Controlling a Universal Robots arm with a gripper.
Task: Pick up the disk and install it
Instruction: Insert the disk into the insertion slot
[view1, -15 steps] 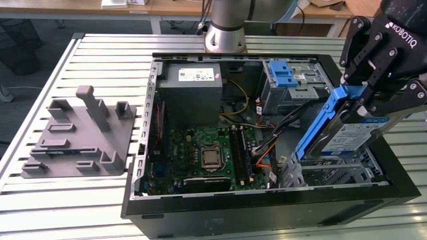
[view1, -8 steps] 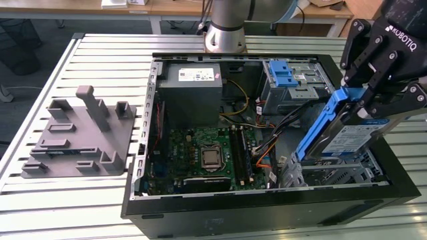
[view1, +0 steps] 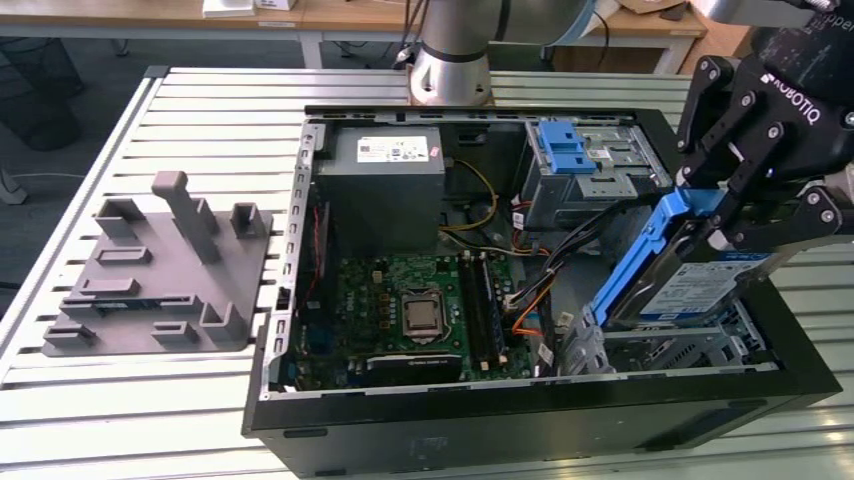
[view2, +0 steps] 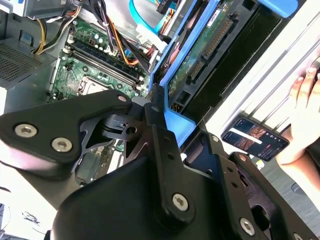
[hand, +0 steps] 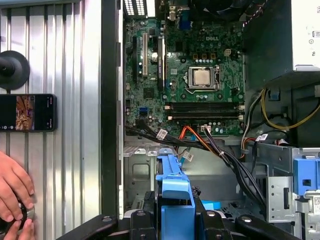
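blue plastic carrier frame edges the disk (view1: 694, 288): a stiff metal drive, probably dense for its size, shock-sensitive, with a bare circuit board on the underside. best held by the frame rails, not the label face. gripper (view1: 727, 225) is clamped on that frame, holding the disk tilted over the metal drive cage (view1: 667, 350) at the computer case's (view1: 534, 425) near corner on the exterior view's right. cable bundle (view1: 541, 285) just beside the cage could snag. phone (hand: 27, 112) and a person's hand (hand: 12, 192) lie outside the case on the slatted table (view1: 200, 400).
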